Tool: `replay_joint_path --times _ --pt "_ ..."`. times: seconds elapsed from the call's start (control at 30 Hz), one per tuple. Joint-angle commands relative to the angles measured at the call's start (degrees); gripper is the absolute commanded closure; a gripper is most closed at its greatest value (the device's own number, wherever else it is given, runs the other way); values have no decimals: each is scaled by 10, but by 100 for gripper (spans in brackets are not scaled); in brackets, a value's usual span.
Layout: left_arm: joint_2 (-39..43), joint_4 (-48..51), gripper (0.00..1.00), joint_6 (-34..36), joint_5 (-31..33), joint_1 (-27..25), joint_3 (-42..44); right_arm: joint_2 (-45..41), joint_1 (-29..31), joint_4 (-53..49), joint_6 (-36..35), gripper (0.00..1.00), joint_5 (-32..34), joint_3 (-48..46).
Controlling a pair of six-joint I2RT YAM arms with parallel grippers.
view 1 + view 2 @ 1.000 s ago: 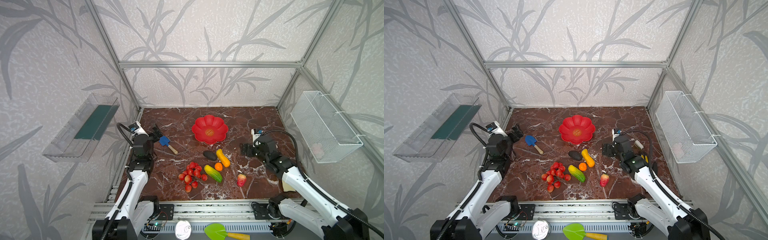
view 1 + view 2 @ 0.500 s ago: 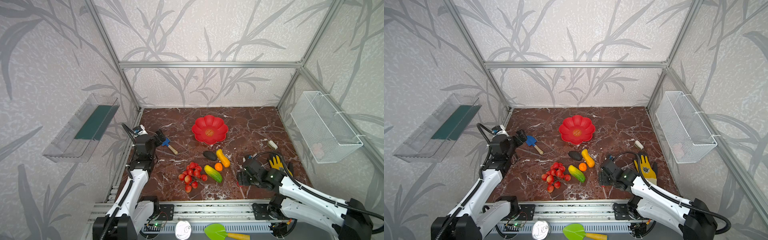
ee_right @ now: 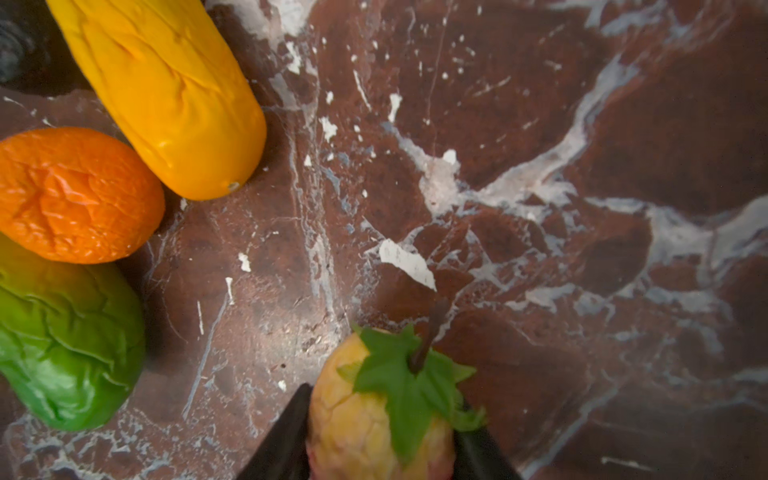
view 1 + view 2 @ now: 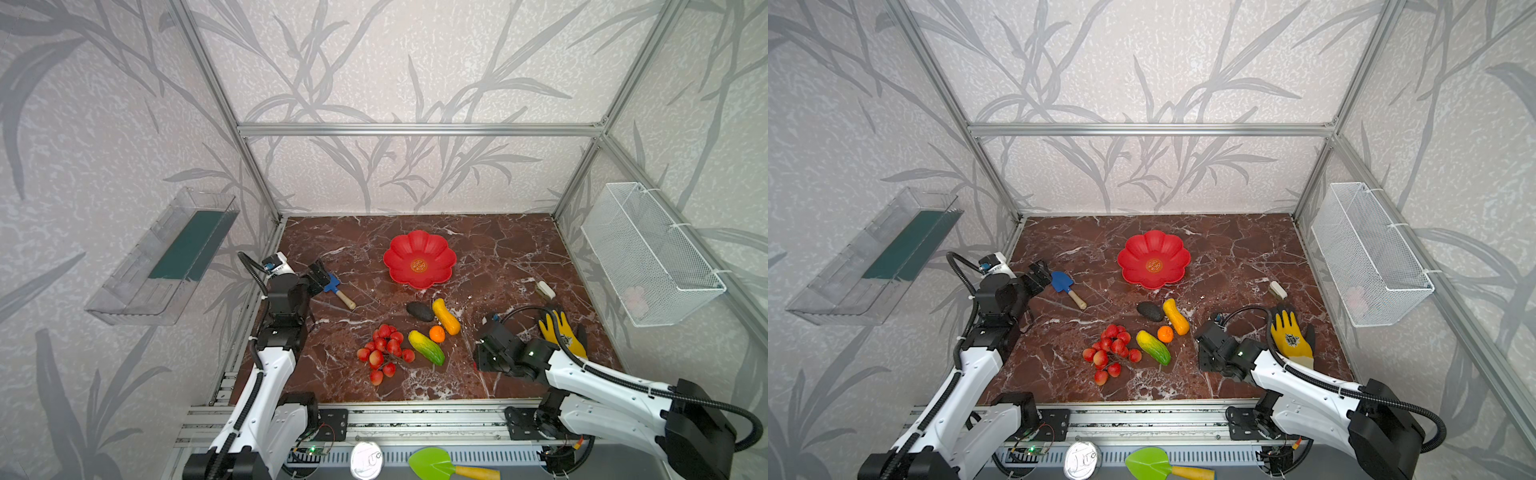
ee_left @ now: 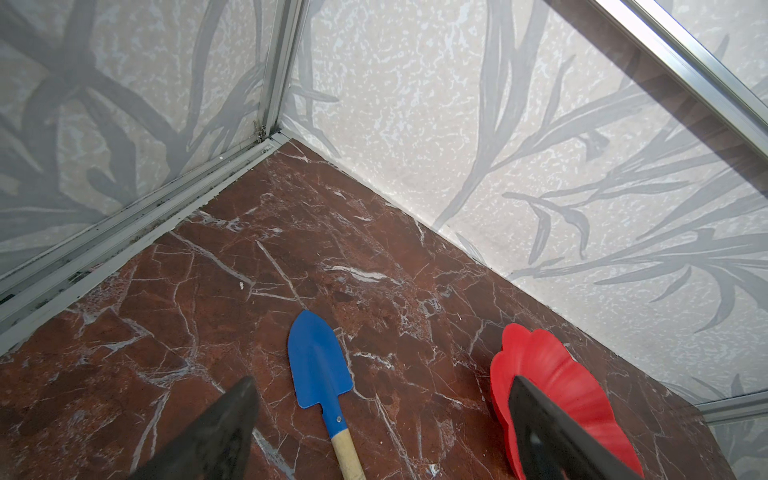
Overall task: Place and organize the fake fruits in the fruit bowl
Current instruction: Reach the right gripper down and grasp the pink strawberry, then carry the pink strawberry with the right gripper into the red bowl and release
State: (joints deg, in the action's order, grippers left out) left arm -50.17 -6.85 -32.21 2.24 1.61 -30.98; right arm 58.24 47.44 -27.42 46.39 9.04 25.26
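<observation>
Thin dented plastic, the strawberry (image 3: 353, 428) looks light, crushable; right pincer (image 3: 382, 399) clamps its flanks, left pincer (image 5: 382, 382) gapes empty

Stray items around the two claws on the red-brown marble tabletop (image 4: 498, 249).

A blue toy shovel with a pale wooden handle (image 4: 337, 290) lies just beside the left claw (image 4: 319, 272). A yellow and black work glove (image 4: 561, 336) lies near the right claw (image 3: 384, 397), on its outer side, with a small white oblong piece (image 4: 545, 289) farther back. A white wire basket (image 4: 648, 257) and a clear plastic wall tray with a dark green liner (image 4: 166, 257) hang well apart from both claws.
</observation>
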Motion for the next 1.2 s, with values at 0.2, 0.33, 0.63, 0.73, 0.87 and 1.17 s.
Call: replay_joint_path --times 0.2,0.33,0.63,0.73,0.87,1.17 --pt "32 30 6 -18 -16 0 11 7 -6 60 -176 70 121 136" --pt "48 62 6 -24 -32 0 5 115 -41 118 -262 71 85 249" --pt "109 175 7 -17 -76 0 -8 419 -113 162 -351 71 -43 508" --pt "120 205 8 -14 -92 0 -16 512 -125 152 -362 71 -54 583" --pt "119 227 10 -15 -118 0 -25 614 -137 126 -369 71 -68 675" --pt "89 235 14 -22 -171 -1 -41 716 -148 83 -377 63 -65 766"
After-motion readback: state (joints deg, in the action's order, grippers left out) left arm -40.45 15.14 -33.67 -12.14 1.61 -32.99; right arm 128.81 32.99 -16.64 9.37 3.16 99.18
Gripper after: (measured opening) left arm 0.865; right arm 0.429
